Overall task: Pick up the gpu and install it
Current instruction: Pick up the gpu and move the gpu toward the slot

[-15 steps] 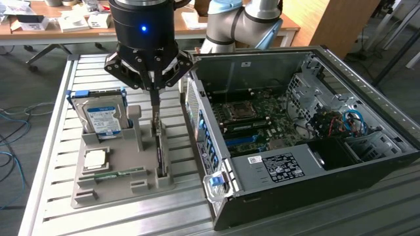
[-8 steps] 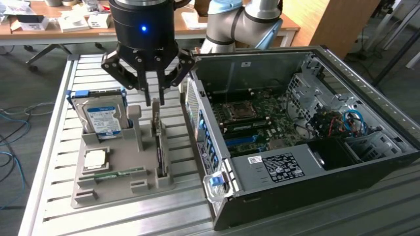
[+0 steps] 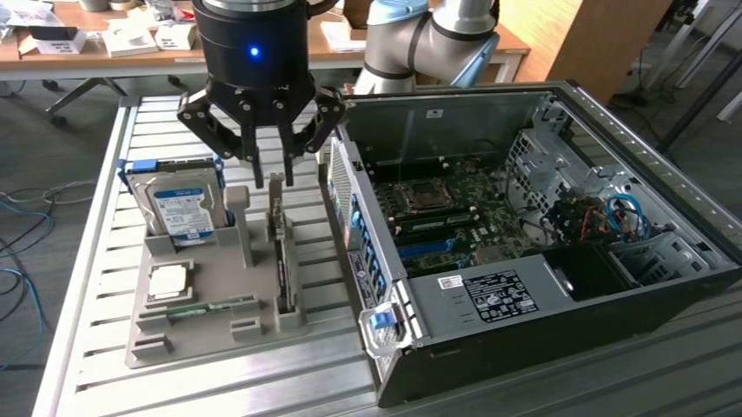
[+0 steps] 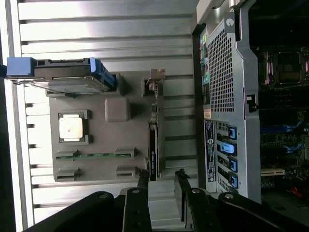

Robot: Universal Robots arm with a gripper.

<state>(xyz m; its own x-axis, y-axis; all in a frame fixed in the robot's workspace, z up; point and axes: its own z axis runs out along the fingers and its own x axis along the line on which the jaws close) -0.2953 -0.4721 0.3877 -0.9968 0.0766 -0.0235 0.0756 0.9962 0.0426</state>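
1. We note the gripper point(image 3: 269, 169) hanging just above the graphics card point(image 3: 281, 252), over the card's bracket end.
2. Hand state: released. In the wrist view the two fingers point(image 4: 143, 181) stand apart with nothing between them, and they do not touch the card point(image 4: 153, 150).
3. The card stands on its long edge in a slot of the grey tray point(image 3: 221, 269), along the tray edge nearest the computer case point(image 3: 626, 130). We judge it is set upright so that a finger can pass down each flat face.
4. It is not lifted and not installed. The case lies open on its side, probably so the board faces up for a card lowered from above.
5. The same tray carries a hard drive point(image 3: 180, 208) propped at the far corner, a processor chip point(image 3: 169, 280) near the middle and a memory stick point(image 3: 203, 306) towards the near edge, all well apart from the gripper.
6. Tray and case sit side by side on the slatted table point(image 3: 93, 261).
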